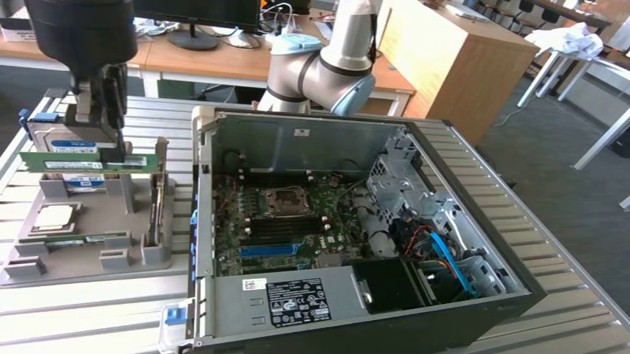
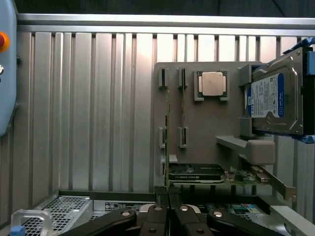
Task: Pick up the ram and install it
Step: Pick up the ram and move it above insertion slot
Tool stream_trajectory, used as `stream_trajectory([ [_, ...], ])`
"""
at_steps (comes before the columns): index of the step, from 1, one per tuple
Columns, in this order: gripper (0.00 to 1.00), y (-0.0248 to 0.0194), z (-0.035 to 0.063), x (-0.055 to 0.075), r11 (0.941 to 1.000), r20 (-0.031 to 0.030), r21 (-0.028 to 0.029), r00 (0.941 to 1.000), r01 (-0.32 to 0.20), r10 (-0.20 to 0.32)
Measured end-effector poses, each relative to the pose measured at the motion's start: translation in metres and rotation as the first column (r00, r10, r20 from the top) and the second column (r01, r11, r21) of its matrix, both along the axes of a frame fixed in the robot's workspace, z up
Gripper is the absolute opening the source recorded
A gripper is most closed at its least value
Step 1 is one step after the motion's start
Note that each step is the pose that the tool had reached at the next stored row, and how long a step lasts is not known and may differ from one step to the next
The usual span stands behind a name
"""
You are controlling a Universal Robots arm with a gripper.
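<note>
Exterior view, and my gripper [image 1: 116, 151] is clenched on the ram [image 1: 79, 162], stick level, its long axis crossways to my fingers, hanging over the grey holder's [image 1: 79, 262] far edge beside the hard drive [image 1: 54, 136], open computer case [image 1: 295, 140] off toward the exterior view's right.

In the exterior view the claw [image 1: 116, 149] has its upper body cut off by the top edge. The print on the pale label of the ram [image 1: 69, 161] pinched in it is too small to read. Directly behind the claw, the hard drive [image 1: 52, 134] is partly covered by the fingers and the ram.

In the wrist view the claw [image 2: 168, 192] has its linkage cut by the frame's edge. The ram [image 2: 168, 140] runs away from the fingertips edge-on, so its chips and label are hidden. Beyond the claw and off to one side, the hard drive [image 2: 273, 98] is clipped by the frame.
</note>
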State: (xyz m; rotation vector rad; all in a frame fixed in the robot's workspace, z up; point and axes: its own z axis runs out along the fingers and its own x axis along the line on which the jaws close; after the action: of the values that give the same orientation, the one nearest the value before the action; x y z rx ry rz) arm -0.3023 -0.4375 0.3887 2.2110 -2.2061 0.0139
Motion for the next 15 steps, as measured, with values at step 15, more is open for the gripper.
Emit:
stream_trajectory([
  [15,0.12,0.0000,0.0000,0.029,1.0000,-0.0002,0.0000,1.0000,0.000,0.000],
])
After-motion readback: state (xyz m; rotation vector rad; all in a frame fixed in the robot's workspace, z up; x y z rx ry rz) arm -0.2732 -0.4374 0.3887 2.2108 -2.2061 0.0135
